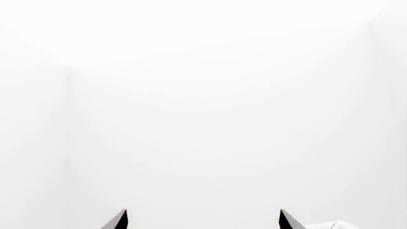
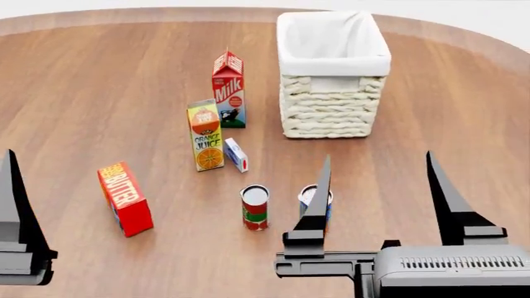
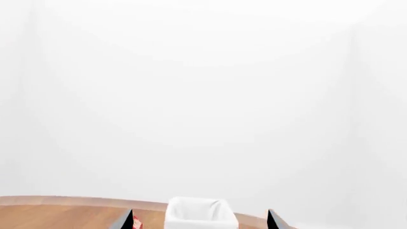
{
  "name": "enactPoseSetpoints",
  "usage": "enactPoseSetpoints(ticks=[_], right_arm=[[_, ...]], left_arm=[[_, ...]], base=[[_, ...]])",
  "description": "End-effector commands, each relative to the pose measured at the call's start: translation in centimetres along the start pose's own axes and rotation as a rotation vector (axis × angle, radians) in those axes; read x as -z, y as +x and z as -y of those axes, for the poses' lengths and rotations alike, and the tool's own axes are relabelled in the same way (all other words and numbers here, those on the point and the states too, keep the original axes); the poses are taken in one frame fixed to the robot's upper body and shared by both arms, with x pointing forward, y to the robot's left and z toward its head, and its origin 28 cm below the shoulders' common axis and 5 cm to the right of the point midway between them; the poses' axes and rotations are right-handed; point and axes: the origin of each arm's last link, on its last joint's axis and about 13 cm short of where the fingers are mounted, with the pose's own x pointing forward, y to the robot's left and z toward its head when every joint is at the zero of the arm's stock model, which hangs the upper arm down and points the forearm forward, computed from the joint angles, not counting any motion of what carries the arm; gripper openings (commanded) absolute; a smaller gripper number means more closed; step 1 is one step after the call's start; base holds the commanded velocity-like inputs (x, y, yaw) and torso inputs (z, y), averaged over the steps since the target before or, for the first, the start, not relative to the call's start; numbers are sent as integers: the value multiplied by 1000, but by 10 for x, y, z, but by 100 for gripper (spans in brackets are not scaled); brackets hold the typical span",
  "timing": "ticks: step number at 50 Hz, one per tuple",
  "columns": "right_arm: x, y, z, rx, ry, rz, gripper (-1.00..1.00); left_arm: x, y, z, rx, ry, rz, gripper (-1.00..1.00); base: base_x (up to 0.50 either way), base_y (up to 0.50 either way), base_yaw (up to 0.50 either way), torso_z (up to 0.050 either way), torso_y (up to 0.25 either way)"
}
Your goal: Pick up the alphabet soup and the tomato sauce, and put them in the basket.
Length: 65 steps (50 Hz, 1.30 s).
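In the head view the tomato sauce [image 2: 255, 208], a red and green can, stands upright on the wooden table [image 2: 99, 93]. Next to it on the right is the alphabet soup [image 2: 309, 195], partly hidden behind one finger of my right gripper [image 2: 378, 186]. That gripper is open and empty, raised near the table's front edge. The basket [image 2: 331, 105] stands at the back; it also shows in the right wrist view [image 3: 200, 213] between the open fingertips. My left gripper [image 1: 203, 222] is open and empty, facing a white wall; one of its fingers [image 2: 12, 198] shows at the head view's left edge.
A milk carton [image 2: 229, 90], an orange juice carton [image 2: 205, 135] and a small blue and white box [image 2: 236, 155] stand left of the basket. A red butter box [image 2: 124, 198] lies at the front left.
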Motion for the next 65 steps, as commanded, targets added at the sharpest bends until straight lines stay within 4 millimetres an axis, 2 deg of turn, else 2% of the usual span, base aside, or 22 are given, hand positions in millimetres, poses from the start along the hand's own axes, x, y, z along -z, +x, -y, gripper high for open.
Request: enactPoseSetpoints(ticks=[1,12,14,16,21,57,58,62,65], right_arm=[[1,-4,-4,-38,-10,14,100],[3,-4,-5,-36,-19,2,100],[-4,-2,-5,-39,-21,3,100],[3,-5,-6,-38,-22,3,100],[3,-5,-5,-33,-16,0,100],[4,-9,-6,-34,18,-5,100],[-5,-4,-5,-33,19,-5,100],[2,-9,-6,-34,20,-3,100],[-7,-3,-4,-35,20,-4,100]], left_arm=[[2,-1,0,-2,1,-6,100],[1,-1,0,-2,4,-8,100],[1,-1,0,-5,4,-7,100],[2,-2,0,-7,2,-8,100],[2,-2,0,-6,2,-8,100],[5,-3,1,-6,3,-13,100],[5,-3,1,-6,3,-13,100],[4,-3,1,-6,4,-10,100],[4,-3,1,-5,4,-11,100]], base=[[0,0,0,0,0],[91,0,0,0,0],[299,0,0,0,0],[320,0,0,0,0],[332,0,0,0,0],[433,0,0,0,0],[473,0,0,0,0],[469,0,0,0,4],[469,0,0,0,0]])
